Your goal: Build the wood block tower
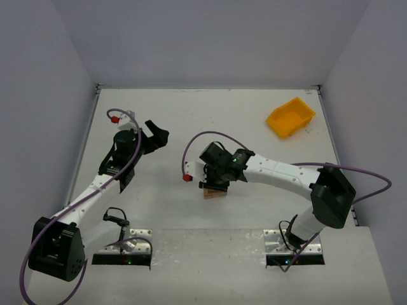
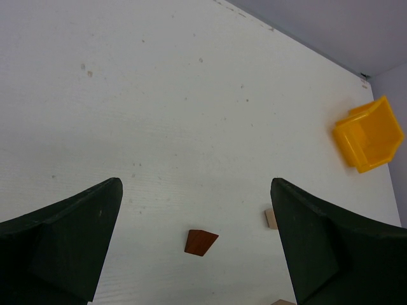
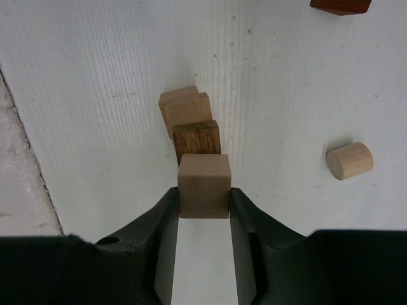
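White desk [image 1: 254, 114], near centre: right pincer [image 3: 205, 197] is gripping a pale cube [image 3: 203, 181] atop the wood block tower [image 3: 194, 127], about three blocks under it; left pincer [image 2: 196, 184] is hanging wide, empty — reddish-brown block [image 2: 201, 242] is lying loose, unstacked.

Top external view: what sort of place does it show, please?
Probably a robot test cell: a white table closed in by plain grey walls, left arm and right arm bolted at its near edge, a few wood blocks and a yellow bin.

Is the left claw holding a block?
No, the left claw hangs wide open and empty, the brown block lying untouched on the table below.
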